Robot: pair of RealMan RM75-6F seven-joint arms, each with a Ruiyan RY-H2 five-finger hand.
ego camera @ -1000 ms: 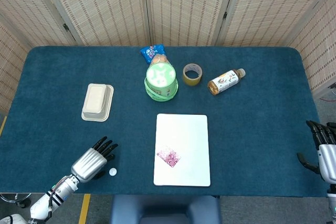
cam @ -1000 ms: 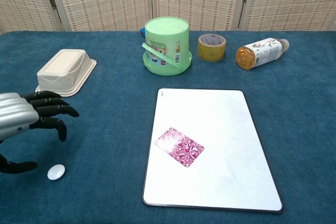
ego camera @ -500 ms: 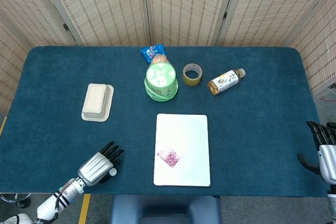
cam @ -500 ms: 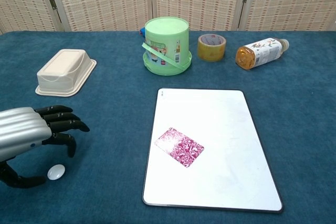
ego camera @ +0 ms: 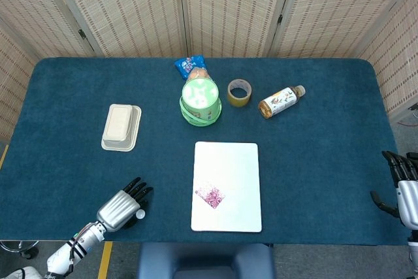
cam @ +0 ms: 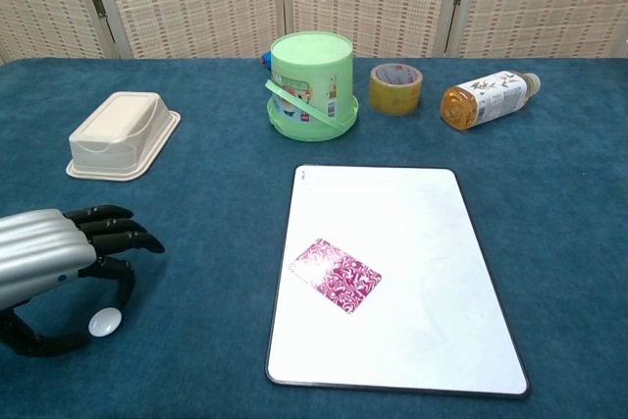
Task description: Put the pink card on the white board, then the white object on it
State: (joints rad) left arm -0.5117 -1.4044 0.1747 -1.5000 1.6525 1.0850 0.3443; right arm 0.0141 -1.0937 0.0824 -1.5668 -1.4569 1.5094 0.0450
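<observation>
The pink card (cam: 335, 275) (ego camera: 210, 195) lies on the lower left part of the white board (cam: 432, 233) (ego camera: 238, 161). A small white round object (cam: 104, 321) (ego camera: 139, 213) lies on the blue cloth at the front left. My left hand (cam: 49, 262) (ego camera: 121, 206) hovers over it with fingers curved around it, thumb and fingers on either side; no grip on it is visible. My right hand (ego camera: 403, 187) stays at the table's right edge, fingers apart, holding nothing.
A cream lidded box (cam: 120, 134) sits at the left. At the back stand a green bucket (cam: 311, 83), a tape roll (cam: 394, 87), a lying bottle (cam: 488, 98) and a blue snack packet (ego camera: 189, 65).
My left hand has moved toward the front edge and lowered over the white object, its fingers now curving around it. The right hand has not moved.
</observation>
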